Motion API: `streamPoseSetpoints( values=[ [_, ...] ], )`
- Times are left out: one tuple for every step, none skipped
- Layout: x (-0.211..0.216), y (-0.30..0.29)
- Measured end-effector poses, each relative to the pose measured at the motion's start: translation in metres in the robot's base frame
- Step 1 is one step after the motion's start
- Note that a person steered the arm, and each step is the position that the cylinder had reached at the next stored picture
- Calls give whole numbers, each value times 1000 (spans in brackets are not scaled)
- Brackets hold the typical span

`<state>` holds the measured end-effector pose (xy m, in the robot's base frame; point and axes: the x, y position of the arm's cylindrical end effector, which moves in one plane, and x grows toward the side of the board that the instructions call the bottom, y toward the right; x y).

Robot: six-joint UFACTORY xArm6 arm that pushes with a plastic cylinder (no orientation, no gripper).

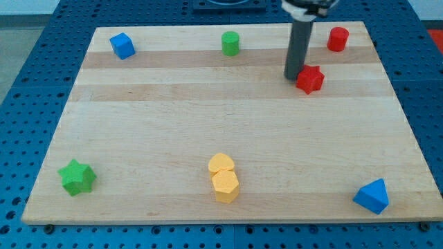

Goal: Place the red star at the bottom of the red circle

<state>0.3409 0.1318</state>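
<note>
The red star [311, 79] lies on the wooden board at the view's upper right. The red circle [337, 39], a short cylinder, stands near the top right corner, above and to the right of the star. My tip [293, 75] is at the end of the dark rod, right against the star's left side. Whether it touches the star I cannot tell.
A blue cube [122, 45] sits at the top left and a green cylinder [230, 43] at the top middle. A green star [77, 177] is at the bottom left. Two yellow blocks [223, 177] touch at the bottom middle. A blue triangle [372, 196] is at the bottom right.
</note>
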Motion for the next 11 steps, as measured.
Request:
streamPoseSetpoints(
  values=[
    [-30, 33],
    [-27, 15],
    [-18, -16],
    [-9, -43],
    [34, -33],
    [45, 0],
    [49, 6],
    [43, 13],
    [-5, 36],
    [-11, 37],
    [-11, 39]
  ],
)
